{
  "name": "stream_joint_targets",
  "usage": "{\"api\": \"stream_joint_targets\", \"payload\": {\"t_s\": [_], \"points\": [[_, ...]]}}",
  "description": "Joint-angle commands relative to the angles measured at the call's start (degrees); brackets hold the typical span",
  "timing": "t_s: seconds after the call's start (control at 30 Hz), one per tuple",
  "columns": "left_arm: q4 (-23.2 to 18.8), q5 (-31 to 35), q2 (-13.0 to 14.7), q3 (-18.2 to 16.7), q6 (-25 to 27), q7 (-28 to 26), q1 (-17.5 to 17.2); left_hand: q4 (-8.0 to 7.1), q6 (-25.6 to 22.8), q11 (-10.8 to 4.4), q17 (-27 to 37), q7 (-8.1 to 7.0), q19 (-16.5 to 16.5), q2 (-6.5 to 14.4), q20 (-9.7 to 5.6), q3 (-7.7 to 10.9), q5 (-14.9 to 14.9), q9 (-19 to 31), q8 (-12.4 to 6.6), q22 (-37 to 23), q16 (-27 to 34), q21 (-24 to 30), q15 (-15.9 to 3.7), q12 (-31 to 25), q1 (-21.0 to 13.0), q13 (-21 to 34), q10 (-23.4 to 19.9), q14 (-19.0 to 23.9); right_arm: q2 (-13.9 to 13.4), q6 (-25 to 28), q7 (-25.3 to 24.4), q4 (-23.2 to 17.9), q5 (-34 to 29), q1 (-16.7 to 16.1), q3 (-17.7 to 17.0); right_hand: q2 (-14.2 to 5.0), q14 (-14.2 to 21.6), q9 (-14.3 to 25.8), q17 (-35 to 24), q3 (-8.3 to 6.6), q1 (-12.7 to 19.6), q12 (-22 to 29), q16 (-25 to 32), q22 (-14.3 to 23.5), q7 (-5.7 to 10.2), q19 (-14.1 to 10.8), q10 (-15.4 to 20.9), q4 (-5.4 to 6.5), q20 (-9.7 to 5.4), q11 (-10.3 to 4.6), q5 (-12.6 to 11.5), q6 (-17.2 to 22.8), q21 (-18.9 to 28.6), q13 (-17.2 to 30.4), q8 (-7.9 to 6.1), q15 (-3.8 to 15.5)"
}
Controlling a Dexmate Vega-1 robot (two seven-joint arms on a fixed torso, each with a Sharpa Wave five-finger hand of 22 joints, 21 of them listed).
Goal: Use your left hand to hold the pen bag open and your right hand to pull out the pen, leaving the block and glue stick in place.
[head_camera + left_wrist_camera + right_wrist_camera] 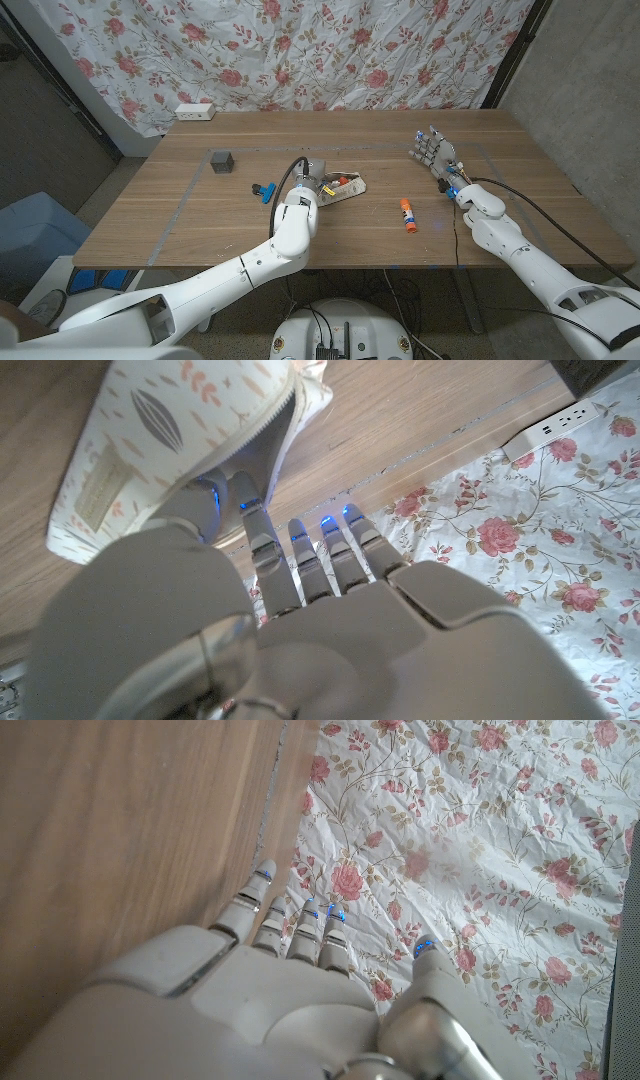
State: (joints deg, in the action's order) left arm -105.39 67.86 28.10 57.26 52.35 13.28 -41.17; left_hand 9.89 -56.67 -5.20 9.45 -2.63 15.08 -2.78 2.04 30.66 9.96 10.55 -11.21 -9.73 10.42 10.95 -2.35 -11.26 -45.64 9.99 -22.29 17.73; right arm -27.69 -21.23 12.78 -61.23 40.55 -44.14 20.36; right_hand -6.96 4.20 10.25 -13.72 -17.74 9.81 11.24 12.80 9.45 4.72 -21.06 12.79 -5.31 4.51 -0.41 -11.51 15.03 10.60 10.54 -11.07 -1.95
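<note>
Wooden table (200,215) is bearing a cream leaf-printed pen bag (150,430); left hand (312,187) is pinching its edge; right hand (432,150) is standing spread, empty.

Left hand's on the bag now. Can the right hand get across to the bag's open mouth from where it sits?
Probably yes. The right hand is open at the far right, and only the glue stick lies on the table between it and the pen bag, nearer the front, so the way looks free.

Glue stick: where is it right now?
In the head view the glue stick lies on the bare table, right of centre, between the pen bag held by the left hand and the right hand.
</note>
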Motion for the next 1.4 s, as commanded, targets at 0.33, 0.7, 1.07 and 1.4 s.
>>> {"api": "stream_joint_targets", "payload": {"t_s": [0.33,0.7,1.07,1.4], "points": [[-1.4,0.4,1.1,-0.8,-1.2,0.4,-1.0,0.05,2.2,0.26,0.2,-0.13,0.5,-0.6,-0.18,-1.09,0.1,0.2,0.77,-0.2,0.2,0.2,-1.51,0.2,-0.7,0.1,-0.4,0.9,-0.1,0.6,-0.9,-0.8,-0.3,-0.2,0.1,0.1,0.3,0.1,-0.1,-0.06,0.1,-0.2,0.3,0.3,0.16,0.1,-0.3,-0.34,0.09,0.11,0.1,0.4,0.3,0.2,0.16,-0.43],[-2.6,-1.0,1.8,-2.1,-2.0,1.2,-1.9,0.1,5.0,0.36,0.3,-0.44,0.1,-2.2,-0.04,-2.47,0.1,0.1,1.28,-0.1,-0.2,0.0,-1.54,0.7,-0.8,0.2,1.0,0.2,-0.4,0.9,-1.6,-2.0,-0.4,-1.0,0.1,0.08,0.3,0.1,-0.1,-0.07,0.1,-0.2,0.3,0.3,0.13,0.1,-0.2,-0.39,0.11,0.14,0.1,0.4,0.3,0.2,0.19,-0.42],[-4.2,-5.0,3.1,-3.8,-3.0,0.3,-2.7,-0.15,8.6,0.48,0.3,-0.27,-0.8,-3.4,0.14,-3.95,0.0,0.0,1.44,-0.1,-0.4,-0.3,-1.02,0.8,-0.6,0.2,2.2,-1.2,-0.9,1.1,-2.2,-2.9,-0.6,-1.3,0.0,0.07,0.3,0.1,-0.1,-0.09,0.1,-0.2,0.4,0.3,0.14,0.1,-0.3,-0.46,0.12,0.18,0.1,0.3,0.3,0.2,0.2,-0.4],[-4.2,-8.2,3.5,-4.2,-3.0,-0.5,-2.9,-0.39,10.2,0.82,0.3,-0.69,-2.8,-3.8,-0.21,-4.98,0.0,-0.1,1.14,-0.1,-0.8,-0.7,-0.17,1.1,-0.4,0.2,4.6,-3.9,-0.9,1.3,-2.5,-3.0,-0.6,-1.3,0.0,0.05,0.2,0.1,-0.1,-0.1,0.0,-0.2,0.4,0.3,0.12,0.1,-0.2,-0.5,0.1,0.21,0.1,0.4,0.3,0.2,0.19,-0.41]]}}
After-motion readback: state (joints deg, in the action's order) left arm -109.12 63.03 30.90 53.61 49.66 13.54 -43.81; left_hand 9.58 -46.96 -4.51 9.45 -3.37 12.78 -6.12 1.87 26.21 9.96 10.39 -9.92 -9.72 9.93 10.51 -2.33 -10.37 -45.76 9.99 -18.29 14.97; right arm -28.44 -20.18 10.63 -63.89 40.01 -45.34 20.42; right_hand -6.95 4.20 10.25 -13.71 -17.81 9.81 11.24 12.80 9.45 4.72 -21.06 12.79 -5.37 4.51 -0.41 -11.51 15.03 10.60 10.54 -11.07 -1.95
